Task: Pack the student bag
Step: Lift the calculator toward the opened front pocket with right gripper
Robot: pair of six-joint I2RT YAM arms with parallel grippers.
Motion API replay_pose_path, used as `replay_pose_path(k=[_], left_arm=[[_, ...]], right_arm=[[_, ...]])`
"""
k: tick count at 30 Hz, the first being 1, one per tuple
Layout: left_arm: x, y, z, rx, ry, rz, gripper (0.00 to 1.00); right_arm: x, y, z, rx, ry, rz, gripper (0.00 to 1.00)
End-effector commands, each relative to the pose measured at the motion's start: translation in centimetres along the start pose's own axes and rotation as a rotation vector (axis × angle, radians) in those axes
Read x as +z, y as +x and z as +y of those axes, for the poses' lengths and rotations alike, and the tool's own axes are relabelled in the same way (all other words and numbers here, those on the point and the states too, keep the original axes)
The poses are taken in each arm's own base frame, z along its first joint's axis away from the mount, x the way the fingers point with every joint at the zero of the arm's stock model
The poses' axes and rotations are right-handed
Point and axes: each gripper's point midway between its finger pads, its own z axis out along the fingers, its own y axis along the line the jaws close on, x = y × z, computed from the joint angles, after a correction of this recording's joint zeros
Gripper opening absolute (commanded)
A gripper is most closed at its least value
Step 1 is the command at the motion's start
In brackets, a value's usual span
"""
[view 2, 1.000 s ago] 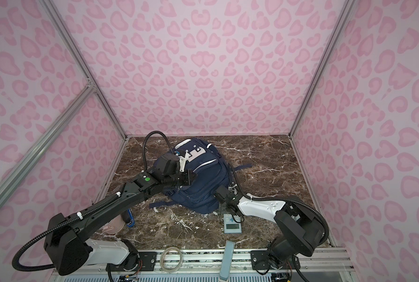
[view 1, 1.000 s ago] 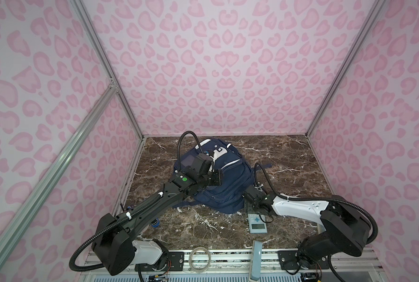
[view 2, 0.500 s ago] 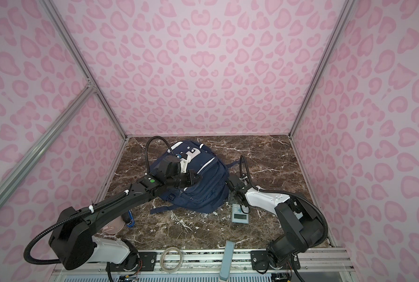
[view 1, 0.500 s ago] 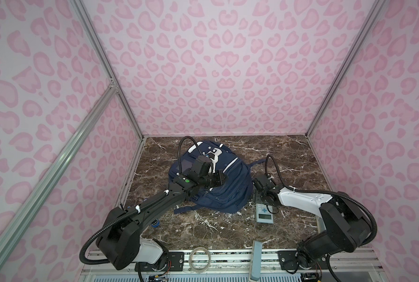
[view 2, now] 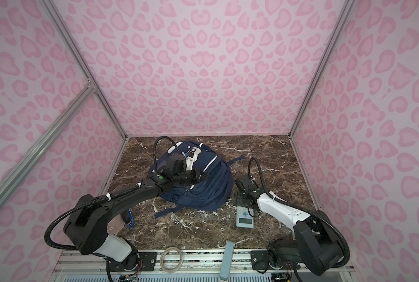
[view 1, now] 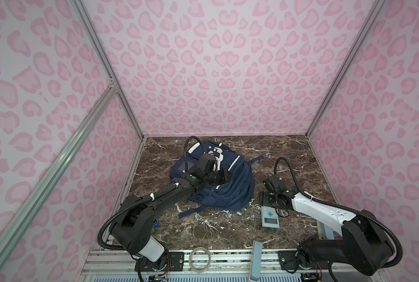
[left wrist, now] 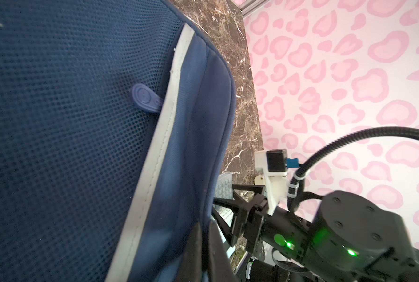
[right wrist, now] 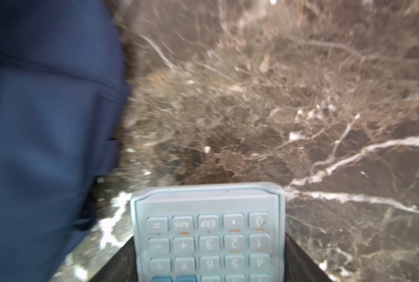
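Since packing is the job, start with the big things. Brown marble table (view 1: 289, 156), pink-walled booth.

Student bag (view 1: 237, 190), navy with white stripes, lies slumped left of centre toward the back, straps trailing on the table. No open mouth shows in any view, so I cannot tell whether anything is inside.

Left gripper (view 1: 226, 176) sits over the bag's upper middle. Its jaws are closed tight, and the wrist view puts the fingertips (left wrist: 198, 244) right against the blue fabric edge. It looks like a pinch on a fold of the bag.

Right gripper (view 1: 267, 199) is low on the table just right of the bag. Its jaws are set wide and hug both long sides of a pale blue calculator (right wrist: 208, 214), which reads as a grip. The calculator's display end rests on the marble in both top views.

A small blue item (view 2: 129, 217) lies by the left arm's base, partly hidden.

A zip pull (left wrist: 146, 101) lies flat on the mesh panel.

Judgement: early going. The bag is held and the calculator gripped but outside. Opening the bag and loading it are left.
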Motion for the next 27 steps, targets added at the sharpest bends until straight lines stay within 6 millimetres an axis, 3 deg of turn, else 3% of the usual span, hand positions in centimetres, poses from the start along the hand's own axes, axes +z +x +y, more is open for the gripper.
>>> replay_pose_path(k=[1,7,13,16,21,27], left_arm=[[-0.2,-0.7,-1.1,0.027,0.046,-0.028,0.03],[0.1,-0.4,-0.9,0.024,0.052,-0.017,0.03],[-0.4,-0.9,-1.9,0.047,0.07,-0.031,0.03],[-0.7,-1.2,-3.0,0.054,0.112,-0.039,0.03],[-1.8,-2.2,-5.2,0.072,0.17,-0.067,0.03],[-3.0,-2.8,-6.4,0.091,0.192,-0.099,0.03]], right_arm=[[0.4,0.0,0.7,-0.006,-0.039,0.011,0.65],[0.5,-0.7,2.3,0.01,-0.122,0.013,0.63],[-3.2,-3.1,5.7,0.022,-0.281,-0.035,0.62],[-5.5,-5.2,8.5,0.029,-0.404,-0.071,0.63],[-7.4,-9.5,13.4,0.063,-0.537,-0.089,0.63],[-6.5,-13.6,16.9,0.146,-0.564,-0.079,0.67]])
